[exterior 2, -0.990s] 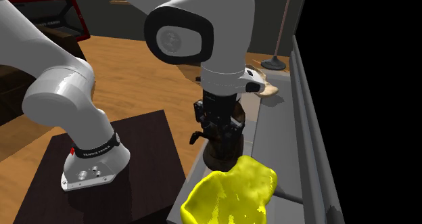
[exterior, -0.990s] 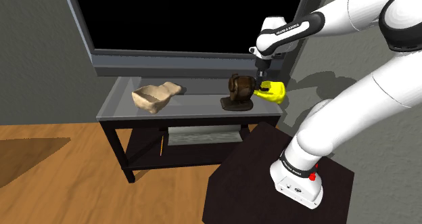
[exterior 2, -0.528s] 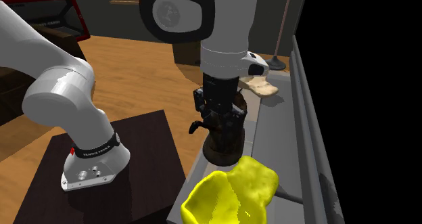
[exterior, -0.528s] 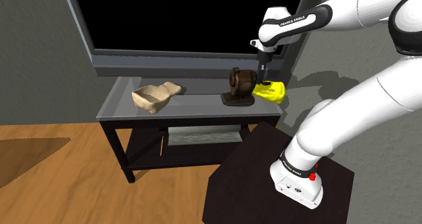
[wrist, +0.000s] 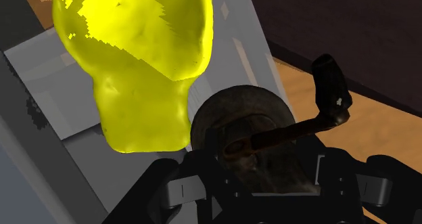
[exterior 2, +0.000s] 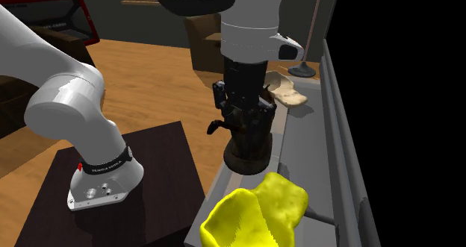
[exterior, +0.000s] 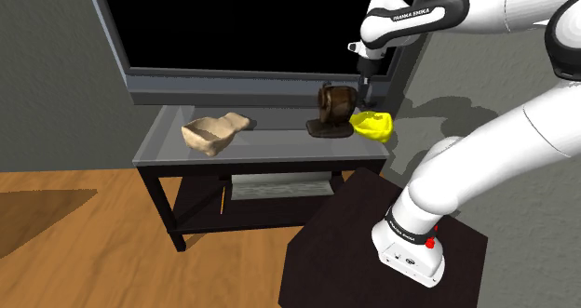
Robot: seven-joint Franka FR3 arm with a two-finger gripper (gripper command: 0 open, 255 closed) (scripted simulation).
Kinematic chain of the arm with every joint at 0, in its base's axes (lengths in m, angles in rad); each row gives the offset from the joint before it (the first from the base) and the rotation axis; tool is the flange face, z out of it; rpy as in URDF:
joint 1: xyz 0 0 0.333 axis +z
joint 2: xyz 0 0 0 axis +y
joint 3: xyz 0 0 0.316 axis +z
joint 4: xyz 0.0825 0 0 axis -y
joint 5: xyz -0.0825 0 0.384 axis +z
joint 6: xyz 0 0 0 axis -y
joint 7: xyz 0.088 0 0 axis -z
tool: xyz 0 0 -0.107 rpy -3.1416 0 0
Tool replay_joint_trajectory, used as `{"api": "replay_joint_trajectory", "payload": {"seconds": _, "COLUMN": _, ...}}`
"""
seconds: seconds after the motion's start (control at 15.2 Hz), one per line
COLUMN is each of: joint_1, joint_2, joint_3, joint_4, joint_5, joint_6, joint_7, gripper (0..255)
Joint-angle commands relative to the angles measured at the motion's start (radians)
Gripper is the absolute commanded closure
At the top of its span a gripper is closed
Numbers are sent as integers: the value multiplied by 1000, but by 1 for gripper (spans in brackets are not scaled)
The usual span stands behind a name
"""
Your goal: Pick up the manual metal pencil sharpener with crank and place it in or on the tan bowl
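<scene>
One white arm (exterior: 493, 139) rises from a dark box stand (exterior: 344, 250) set just beside the grey table (exterior: 270, 144) and reaches over the table end nearest that stand. The tan bowl (exterior: 216, 132) sits on the table top towards the end far from the stand, well apart from the other items. A bright yellow lumpy object (exterior: 371, 125) lies at the stand-side end of the table, near its edge. The pencil sharpener (exterior: 333, 113), dark brown with a round body, a flat base and a crank, stands upright over the table, just beside the yellow object on the bowl's side. Its base is just clear of the table top. The black gripper (wrist: 260, 182) is closed on the sharpener's body, with its fingers (wrist: 172, 189) clasping either side and the crank handle projecting clear.
</scene>
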Motion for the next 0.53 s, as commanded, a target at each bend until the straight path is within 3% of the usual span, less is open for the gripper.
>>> {"api": "replay_joint_trajectory", "payload": {"seconds": 0.0, "joint_1": 1, "joint_2": -12, "joint_3": 9, "joint_4": 20, "joint_5": 2, "joint_6": -30, "joint_7": 4, "gripper": 255}}
{"api": "replay_joint_trajectory", "payload": {"seconds": 0.46, "joint_1": 4, "joint_2": -30, "joint_3": 26, "joint_4": 99, "joint_5": 9, "joint_6": -127, "joint_7": 3, "gripper": 255}}
